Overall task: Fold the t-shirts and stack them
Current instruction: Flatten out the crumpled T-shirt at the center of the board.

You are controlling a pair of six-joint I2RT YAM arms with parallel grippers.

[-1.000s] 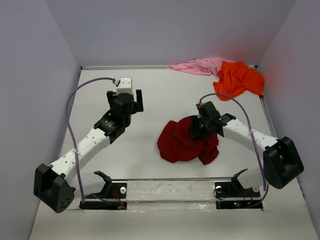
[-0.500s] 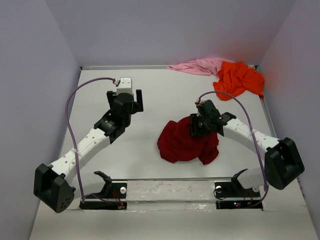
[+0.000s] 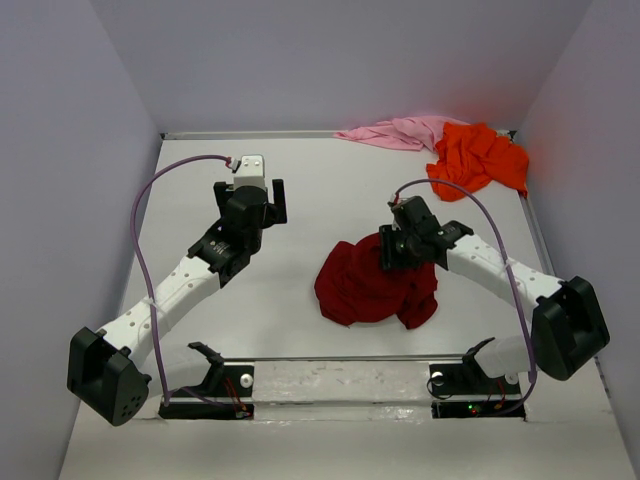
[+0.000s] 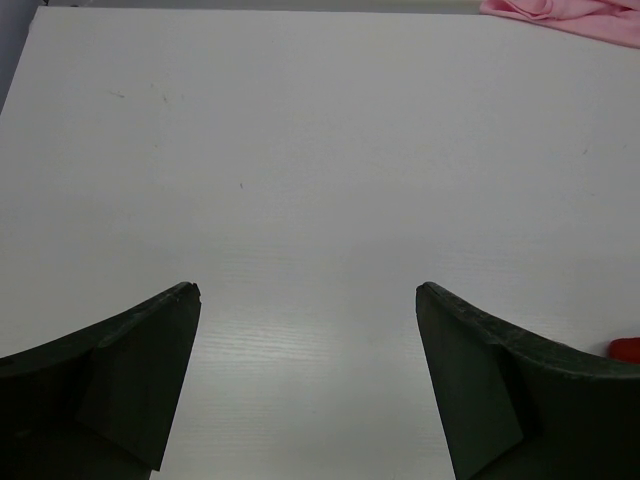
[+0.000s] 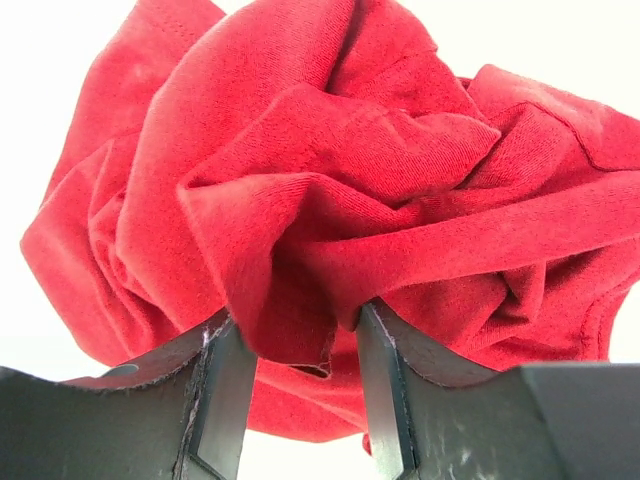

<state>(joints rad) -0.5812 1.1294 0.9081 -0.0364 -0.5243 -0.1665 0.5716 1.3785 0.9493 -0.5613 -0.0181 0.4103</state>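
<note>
The dark red t-shirt [image 3: 360,285] lies crumpled at the table's middle and fills the right wrist view [image 5: 330,170]. My right gripper [image 3: 393,250] sits on its far right edge, jaws part open around a bunched fold of it [image 5: 295,325]. The bright orange t-shirt [image 3: 478,158] and pale pink t-shirt [image 3: 395,132] lie crumpled at the back right corner, touching. My left gripper [image 3: 268,200] is open and empty over bare table [image 4: 308,290], left of the dark red shirt. A strip of the pink shirt [image 4: 570,15] shows at the top right of the left wrist view.
White table [image 3: 300,180] is enclosed by grey walls at the left, back and right. A purple cable loops over each arm. The arm bases stand at the near edge. A sliver of red [image 4: 625,348] shows at the right edge of the left wrist view.
My right gripper has shifted slightly up and to the left on the dark red t-shirt. The left arm has not moved.
</note>
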